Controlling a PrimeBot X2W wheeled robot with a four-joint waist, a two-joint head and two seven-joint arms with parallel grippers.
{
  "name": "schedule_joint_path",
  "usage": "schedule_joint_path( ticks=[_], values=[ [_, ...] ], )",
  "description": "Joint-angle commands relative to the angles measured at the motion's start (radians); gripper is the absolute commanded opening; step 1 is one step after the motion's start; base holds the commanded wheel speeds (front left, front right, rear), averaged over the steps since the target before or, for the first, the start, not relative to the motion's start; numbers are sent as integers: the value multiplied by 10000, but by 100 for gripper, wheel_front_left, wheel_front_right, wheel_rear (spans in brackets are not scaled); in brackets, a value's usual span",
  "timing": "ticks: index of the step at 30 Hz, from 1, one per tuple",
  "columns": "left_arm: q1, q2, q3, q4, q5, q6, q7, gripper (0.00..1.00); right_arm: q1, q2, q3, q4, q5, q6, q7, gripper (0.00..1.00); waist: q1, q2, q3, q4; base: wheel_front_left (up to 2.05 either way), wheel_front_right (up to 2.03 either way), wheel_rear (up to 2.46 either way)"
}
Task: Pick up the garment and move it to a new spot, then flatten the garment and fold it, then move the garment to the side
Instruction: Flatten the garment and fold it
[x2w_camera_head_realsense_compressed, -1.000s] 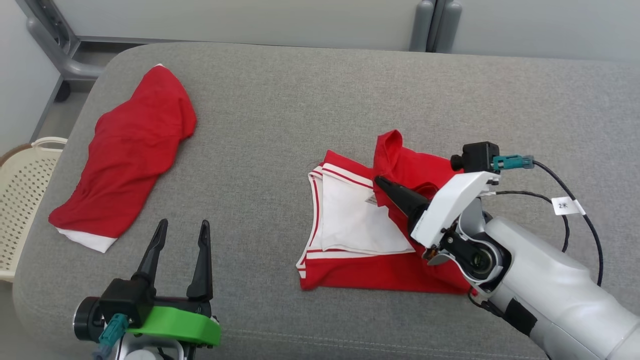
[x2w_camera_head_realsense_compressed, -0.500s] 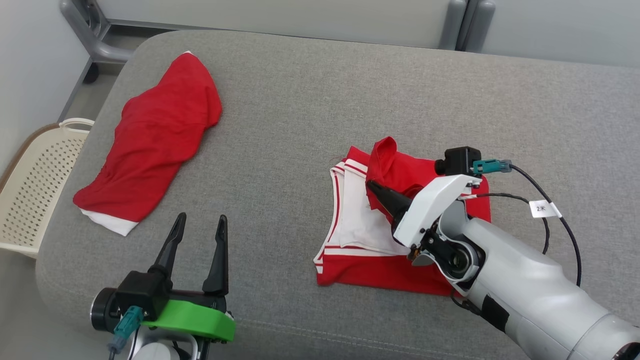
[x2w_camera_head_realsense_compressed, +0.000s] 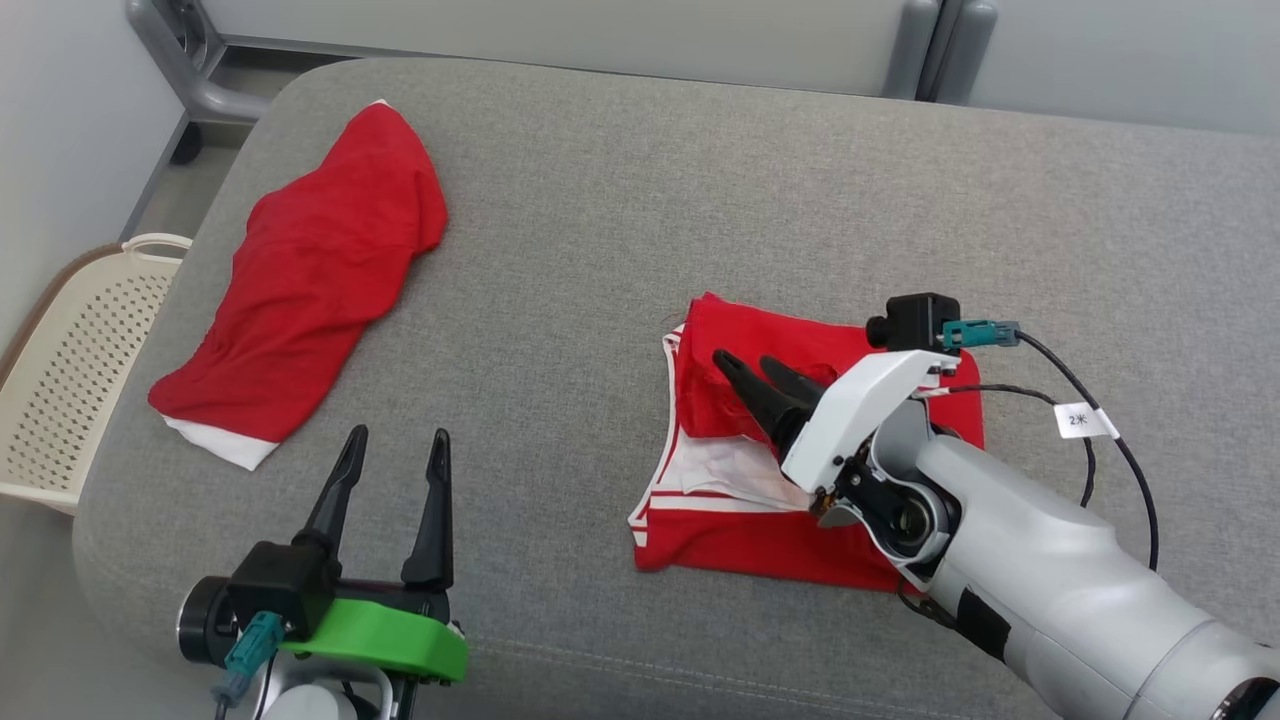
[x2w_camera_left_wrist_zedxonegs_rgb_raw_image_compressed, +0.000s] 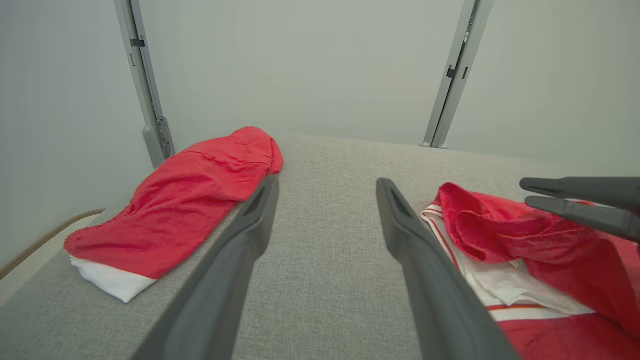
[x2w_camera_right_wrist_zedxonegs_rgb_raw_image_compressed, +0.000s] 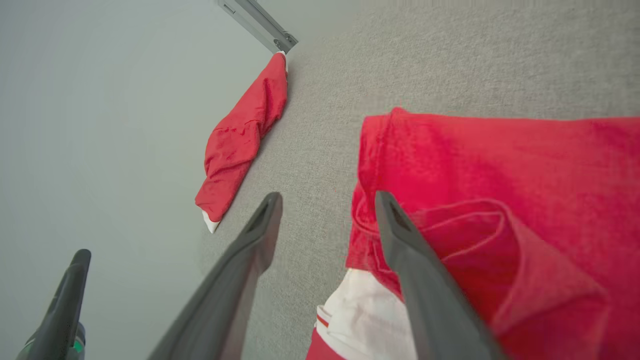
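Observation:
The garment (x2w_camera_head_realsense_compressed: 750, 335), red with white striped trim and a white inner panel, lies folded on the grey cushioned surface (x2w_camera_head_realsense_compressed: 600, 200) right of centre. A red flap is draped over most of the white panel. Just above that flap my right gripper (x2w_camera_head_realsense_compressed: 745, 360) is open, with nothing between its fingers. In the right wrist view the right gripper (x2w_camera_right_wrist_zedxonegs_rgb_raw_image_compressed: 328, 196) straddles the left edge of the garment (x2w_camera_right_wrist_zedxonegs_rgb_raw_image_compressed: 500, 160). My left gripper (x2w_camera_head_realsense_compressed: 397, 435) stands open and empty near the front edge. The left wrist view shows the left gripper (x2w_camera_left_wrist_zedxonegs_rgb_raw_image_compressed: 327, 184) over bare cushion, with the garment (x2w_camera_left_wrist_zedxonegs_rgb_raw_image_compressed: 525, 235) to its right.
A second red garment (x2w_camera_head_realsense_compressed: 310, 270) with a white hem lies crumpled at the far left of the cushion. A cream perforated basket (x2w_camera_head_realsense_compressed: 60, 380) stands on the floor beyond the left edge. Grey metal frame legs (x2w_camera_head_realsense_compressed: 920, 45) rise behind the cushion.
My right gripper has opened and let go of the red flap, which now lies over the white panel. The head camera shifted a little; the left gripper has not changed.

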Motion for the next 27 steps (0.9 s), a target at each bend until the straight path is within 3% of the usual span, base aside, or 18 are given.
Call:
schedule_joint_path(
  ticks=[1,12,17,27],
  values=[
    [-98,8,39,-21,6,58,-25,100,-94,-69,12,-94,41,3,-82,100,0,0,-3,-34,0,0,0],
    [111,8,203,-112,201,23,-25,100,306,-1281,-101,-1555,-373,3,-1616,100,0,0,-114,-384,0,0,0],
    [199,8,279,-209,257,11,-25,100,648,-1990,-364,-1985,-1165,2,-1899,100,0,0,-177,-545,0,0,0],
    [326,8,427,-349,329,43,-25,100,2225,-2360,-2635,-2299,-3734,2,-1922,100,0,0,-234,-826,0,0,0]
  ],
)
